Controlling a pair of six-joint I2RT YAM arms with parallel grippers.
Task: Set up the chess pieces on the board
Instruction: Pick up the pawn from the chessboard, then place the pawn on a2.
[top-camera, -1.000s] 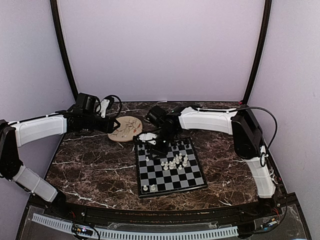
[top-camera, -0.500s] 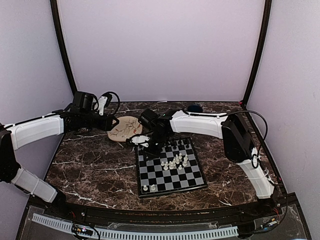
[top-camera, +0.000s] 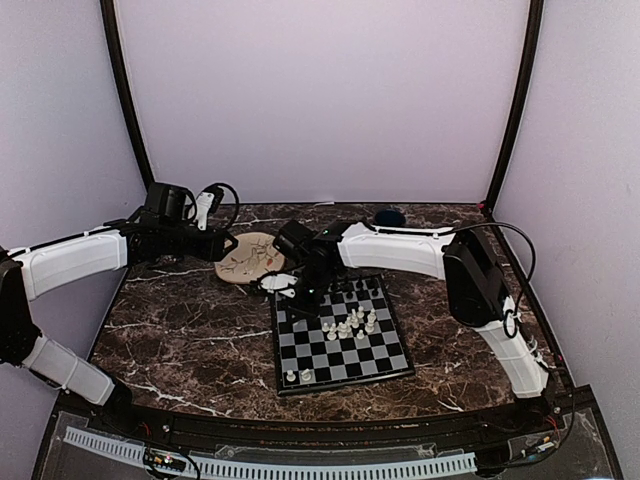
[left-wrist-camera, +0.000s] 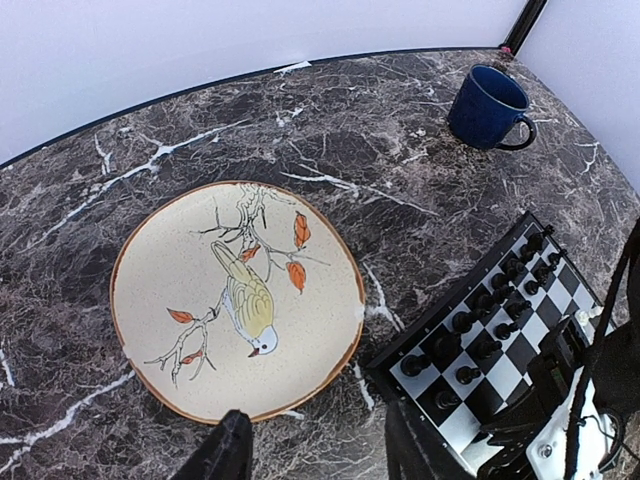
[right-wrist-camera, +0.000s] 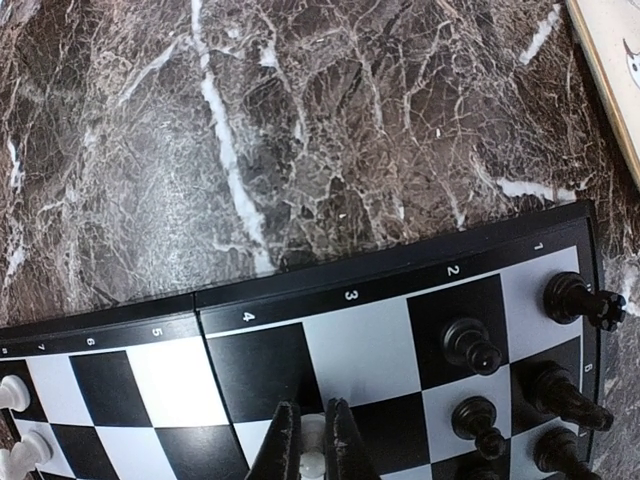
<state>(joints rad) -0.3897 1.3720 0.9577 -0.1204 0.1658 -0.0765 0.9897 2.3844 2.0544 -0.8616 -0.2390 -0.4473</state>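
Right gripper (right-wrist-camera: 312, 415) pinched narrow on one white piece (right-wrist-camera: 313, 462), low over a light square near the left edge of the board (top-camera: 390, 355), far-left part. Left gripper (left-wrist-camera: 320, 455) about half open, nothing between the fingers, hovering over the near edge of the plate (left-wrist-camera: 160, 270).

Counts:
- 1 board, centre-right on the marble table (top-camera: 190, 330).
- 1 beige plate with a bird drawing, just beyond the board's far-left corner and apart from it.
- 1 blue cup (left-wrist-camera: 487, 105), far right, well apart from the board.
- Black pieces (left-wrist-camera: 465, 322): crowded in the board's far rows. At least five show in the right wrist view; full count can't tell.
- White pieces:
  - 2 side by side at the near-left corner (top-camera: 290, 376).
  - A loose cluster (top-camera: 350, 322) mid-board, too small to count.
  - The one held.

Right arm: base near right, upper link rising to an elbow at the far right, forearm stretched left along the board's far side, wrist dipped to the far-left squares. Left arm: base near left, elbow out at the left wall, forearm running right, wrist ending at the plate's left side.
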